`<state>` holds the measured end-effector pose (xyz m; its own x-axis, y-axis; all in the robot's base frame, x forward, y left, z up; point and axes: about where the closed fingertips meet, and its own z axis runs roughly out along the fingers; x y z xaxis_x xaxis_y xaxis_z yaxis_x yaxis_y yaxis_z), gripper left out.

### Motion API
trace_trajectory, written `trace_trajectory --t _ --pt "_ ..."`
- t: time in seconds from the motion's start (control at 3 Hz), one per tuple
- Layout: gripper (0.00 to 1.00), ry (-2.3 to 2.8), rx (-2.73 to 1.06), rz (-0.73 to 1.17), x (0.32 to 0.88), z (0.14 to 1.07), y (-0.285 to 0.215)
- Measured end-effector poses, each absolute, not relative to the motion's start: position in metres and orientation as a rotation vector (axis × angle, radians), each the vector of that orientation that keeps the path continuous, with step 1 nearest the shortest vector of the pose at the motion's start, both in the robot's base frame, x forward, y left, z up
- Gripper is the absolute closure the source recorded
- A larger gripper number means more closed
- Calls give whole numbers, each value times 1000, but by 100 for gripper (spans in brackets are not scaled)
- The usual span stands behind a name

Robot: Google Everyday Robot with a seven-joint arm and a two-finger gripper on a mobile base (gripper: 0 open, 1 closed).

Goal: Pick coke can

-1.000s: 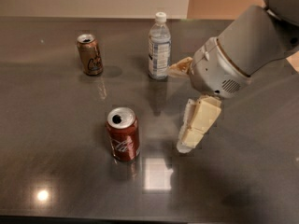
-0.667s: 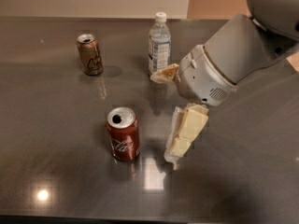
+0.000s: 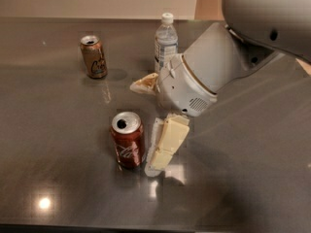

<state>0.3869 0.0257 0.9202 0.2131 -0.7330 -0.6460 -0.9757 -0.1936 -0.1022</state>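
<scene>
- Coke can stands upright on the table, near-left of centre.
- Claw sits just right of it, wide open, holding nothing.
- Risk: the near finger, close beside the can, could knock it over.
- The arm hides part of the far finger. I cannot tell whether the near finger touches the can.

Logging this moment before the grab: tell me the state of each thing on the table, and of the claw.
coke can: upright, top opened, not gripped.
brown can: upright, at the back left.
water bottle: upright, cap on.
claw: open, low beside the coke can's right side.
</scene>
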Motion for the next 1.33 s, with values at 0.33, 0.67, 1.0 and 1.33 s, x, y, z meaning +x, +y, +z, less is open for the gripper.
trace_trajectory --t 0.33,0.67,1.0,1.33 --pt "0 1554 -2018 672 383 915 42" --pt "0 1546 -2041 683 382 909 51" --pt "19 1556 -2045 675 386 901 53" --pt "42 1565 -2034 669 394 898 51"
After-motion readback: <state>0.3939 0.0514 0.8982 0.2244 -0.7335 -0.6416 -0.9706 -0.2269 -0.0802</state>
